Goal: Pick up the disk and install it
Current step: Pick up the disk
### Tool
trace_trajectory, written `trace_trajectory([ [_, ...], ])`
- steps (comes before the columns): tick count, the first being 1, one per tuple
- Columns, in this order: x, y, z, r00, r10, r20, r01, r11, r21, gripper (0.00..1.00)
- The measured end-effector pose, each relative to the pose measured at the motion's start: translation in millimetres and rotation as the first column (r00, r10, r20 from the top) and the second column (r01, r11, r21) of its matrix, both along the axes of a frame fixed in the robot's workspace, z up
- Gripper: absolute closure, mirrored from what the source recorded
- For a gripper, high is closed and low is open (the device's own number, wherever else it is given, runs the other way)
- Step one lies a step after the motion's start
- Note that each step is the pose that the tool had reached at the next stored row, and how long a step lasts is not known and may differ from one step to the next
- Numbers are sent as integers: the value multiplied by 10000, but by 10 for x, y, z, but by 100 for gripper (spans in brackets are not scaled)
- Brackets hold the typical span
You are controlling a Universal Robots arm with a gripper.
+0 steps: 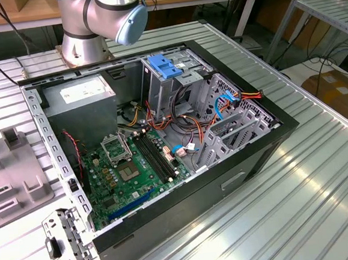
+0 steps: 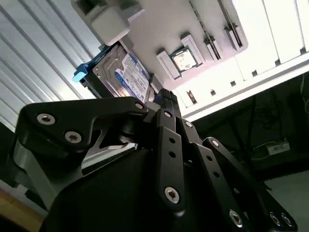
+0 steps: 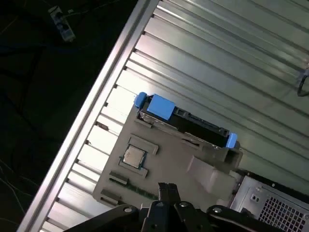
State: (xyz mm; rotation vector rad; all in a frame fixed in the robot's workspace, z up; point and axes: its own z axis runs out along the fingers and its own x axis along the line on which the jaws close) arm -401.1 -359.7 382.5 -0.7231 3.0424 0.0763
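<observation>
The disk (image 3: pixel 193 124) stood on its long edge in a slot of a matte grey plastic holder (image 3: pixel 169 162). The holder lay on the ribbed aluminium table (image 1: pixel 322 172), outside the open computer case (image 1: pixel 237 161). The disk was a flat rectangular slab of bare metal with light-blue plastic rails at its sides. In the second wrist view its white label with a blue band faced the camera. A small square processor (image 3: pixel 133 156) with a shiny metal lid lay in a recess of the same holder.

The hand (image 3: pixel 166 187) hung above the holder, apart from the disk. It was built of black linked bars dotted with bright screw heads. It was clenched, tips together, with nothing between them.

In the exterior view the case was a black steel shell lying on its side. Inside it were a green motherboard (image 1: pixel 129 169), a grey power-supply box (image 1: pixel 81 104) and a perforated metal drive cage (image 1: pixel 179 84). A blue plastic bracket (image 1: pixel 166 66) topped the cage, and orange, red and yellow cables (image 1: pixel 185 120) looped beside it.

The disk's lower edge was sunk in the slot. In the second wrist view the hand's black body covered one of its corners. The arm (image 1: pixel 113 11) was cut off by the frame edge, leaving a silver joint with a pale blue cap. The case's near wall hid part of the motherboard.
</observation>
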Motion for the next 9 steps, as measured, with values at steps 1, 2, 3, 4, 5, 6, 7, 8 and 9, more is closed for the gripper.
trace_trajectory([
  [1,0,0,0,9978,662,1,-662,9978,0,89],
  [2,0,0,0,9945,1049,0,-1049,9945,0,89],
  [3,0,0,0,9935,1135,0,-1135,9935,0,89],
  [4,0,0,0,9928,1198,0,-1198,9928,0,89],
  [5,0,0,0,9916,1290,0,-1290,9916,0,89],
  [6,0,0,0,9907,1357,0,-1357,9907,0,89],
  [7,0,0,0,9897,1434,1,-1434,9897,0,89],
  [8,0,0,0,9887,1500,0,-1500,9887,0,89],
  [9,0,0,0,9869,1611,0,-1611,9869,0,89],
])
